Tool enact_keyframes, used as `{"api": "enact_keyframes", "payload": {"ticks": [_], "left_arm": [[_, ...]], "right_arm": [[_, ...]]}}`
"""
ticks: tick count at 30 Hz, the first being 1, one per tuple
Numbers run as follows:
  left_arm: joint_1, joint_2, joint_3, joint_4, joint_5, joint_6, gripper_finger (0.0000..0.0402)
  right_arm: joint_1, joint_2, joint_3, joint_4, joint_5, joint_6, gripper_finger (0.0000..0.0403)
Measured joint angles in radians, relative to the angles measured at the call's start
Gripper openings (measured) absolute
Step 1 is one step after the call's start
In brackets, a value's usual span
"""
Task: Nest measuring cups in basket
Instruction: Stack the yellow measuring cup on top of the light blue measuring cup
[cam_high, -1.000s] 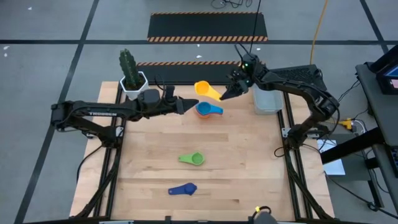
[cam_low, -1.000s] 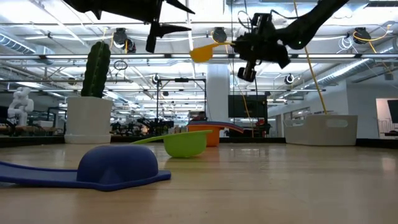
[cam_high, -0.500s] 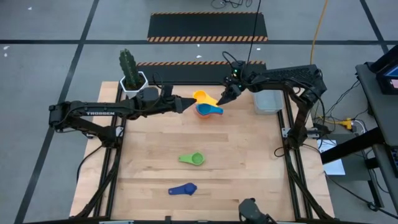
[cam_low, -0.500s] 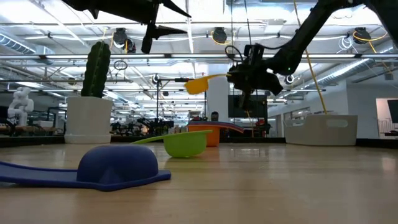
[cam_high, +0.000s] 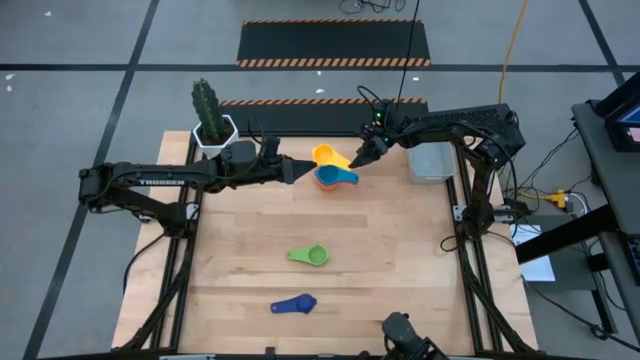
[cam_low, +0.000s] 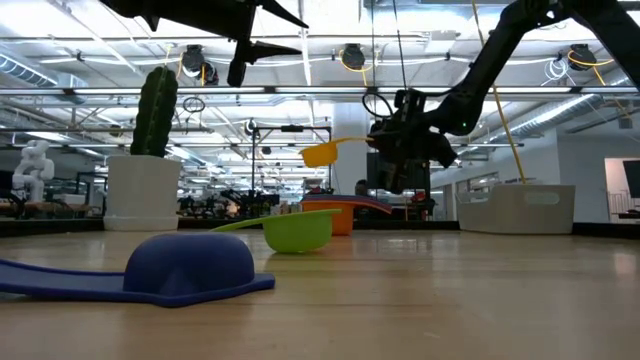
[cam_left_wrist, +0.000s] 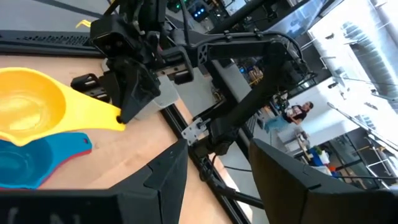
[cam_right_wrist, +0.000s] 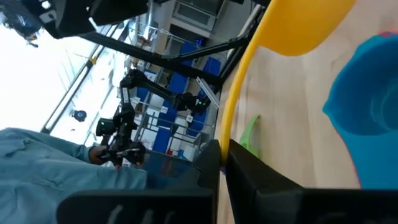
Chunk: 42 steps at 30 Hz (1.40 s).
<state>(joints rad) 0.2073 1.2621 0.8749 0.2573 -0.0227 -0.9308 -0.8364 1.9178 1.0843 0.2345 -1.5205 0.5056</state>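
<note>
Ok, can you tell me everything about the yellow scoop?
The yellow scoop is a smooth plastic measuring cup with a round, empty bowl and a flat handle. The right tool pinches the end of that handle, holding the scoop in the air, about level, with its bowl opening up. It hangs just above the blue scoop on the wooden table, not touching it.

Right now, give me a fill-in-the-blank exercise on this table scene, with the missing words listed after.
1. The right gripper holds the ____ measuring cup by its handle.
2. That cup hangs above the ____ cup stacked by the orange one.
3. The left gripper holds ____.
4. The green cup and the dark blue cup lie on the ____.

Missing words: yellow; light blue; nothing; table
</note>
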Motion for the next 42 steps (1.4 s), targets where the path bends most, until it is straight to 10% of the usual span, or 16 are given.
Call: {"api": "enact_keyframes", "payload": {"ticks": [42], "left_arm": [[0.000,0.000,0.000,0.002,-0.005,-0.033,0.0175]], "right_arm": [[0.033,0.000,-0.184,0.090,0.185,-0.090,0.0015]]}}
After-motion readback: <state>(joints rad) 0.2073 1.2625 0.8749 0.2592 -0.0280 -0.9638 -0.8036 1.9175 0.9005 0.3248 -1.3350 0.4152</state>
